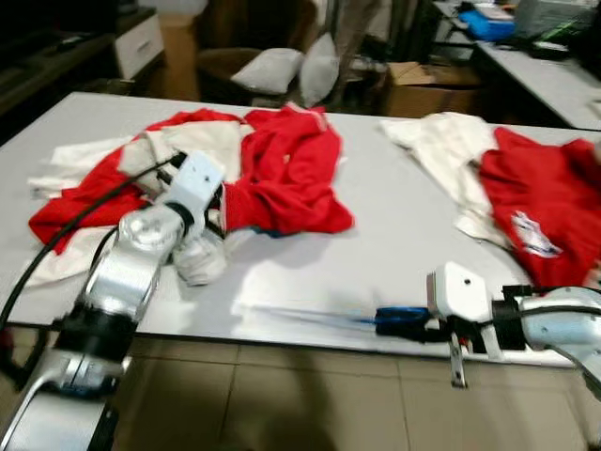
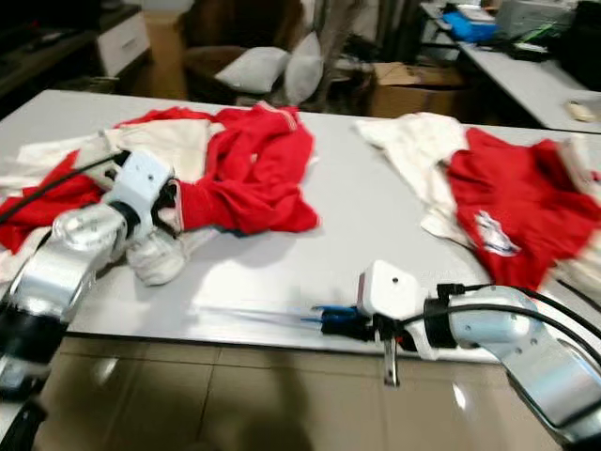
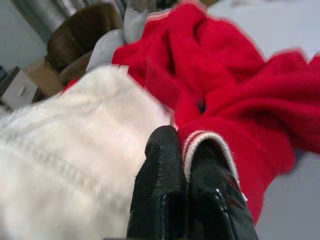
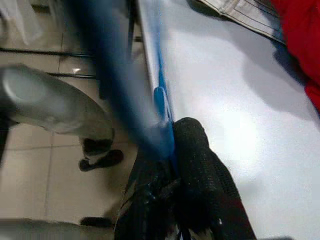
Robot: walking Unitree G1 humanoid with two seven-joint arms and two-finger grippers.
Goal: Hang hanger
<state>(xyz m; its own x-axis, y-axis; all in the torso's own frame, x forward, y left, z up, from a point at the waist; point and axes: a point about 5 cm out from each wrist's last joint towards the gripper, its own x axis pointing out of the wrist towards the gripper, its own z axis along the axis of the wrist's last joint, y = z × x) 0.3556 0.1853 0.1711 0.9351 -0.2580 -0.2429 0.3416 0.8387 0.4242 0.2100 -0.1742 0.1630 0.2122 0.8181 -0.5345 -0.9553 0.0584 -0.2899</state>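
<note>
2 tools are at work over a white bench. At the lower right of the left eye frame, the right tool sits at the near edge of the bench, its fingers closed on a blue hanger that stretches leftward as a blurred streak along the bench edge. In the right wrist view the black fingers pinch the blue bar just beside the bench rim, with tiled floor beyond it.

At the left centre of the frame, the left tool is pushed into a red and white heap of clothing. In the left wrist view its fingers are pressed together on a red fold with a white trim, white fabric beside it.

Another red and white garment lies at the right of the frame, well apart from the heap. Grey cushions sit at the top centre, behind the bench.
</note>
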